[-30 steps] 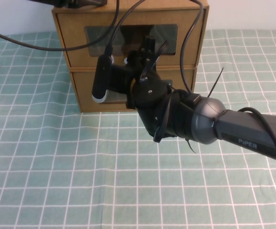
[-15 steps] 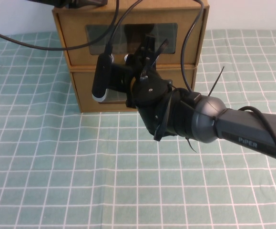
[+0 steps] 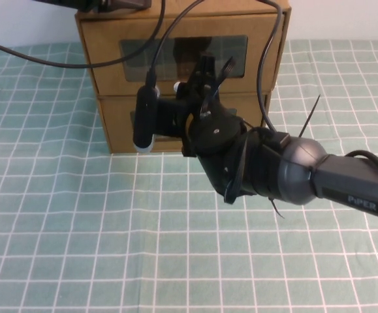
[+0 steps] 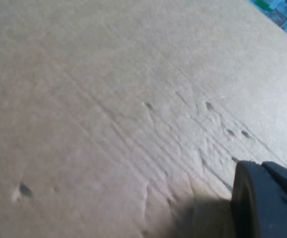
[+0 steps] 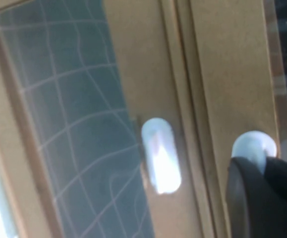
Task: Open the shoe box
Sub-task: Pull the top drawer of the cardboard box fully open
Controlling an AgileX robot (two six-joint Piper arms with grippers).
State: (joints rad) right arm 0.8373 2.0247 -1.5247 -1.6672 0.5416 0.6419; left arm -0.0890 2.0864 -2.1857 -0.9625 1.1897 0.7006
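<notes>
Far back on the checked tablecloth (image 3: 58, 215) stood the cardboard shoe box (image 3: 104, 49), the right gripper (image 3: 205, 72) at its front by a white knob (image 5: 254, 143), the left gripper (image 3: 110, 4) on top, neither grip discernible.

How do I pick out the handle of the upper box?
Find the two stacked brown cardboard shoe boxes on the green checked cloth; the left gripper is at their top. At the upper box's lower front edge, beside the right gripper, sits a small round white knob; the lower knob is oval.
</notes>
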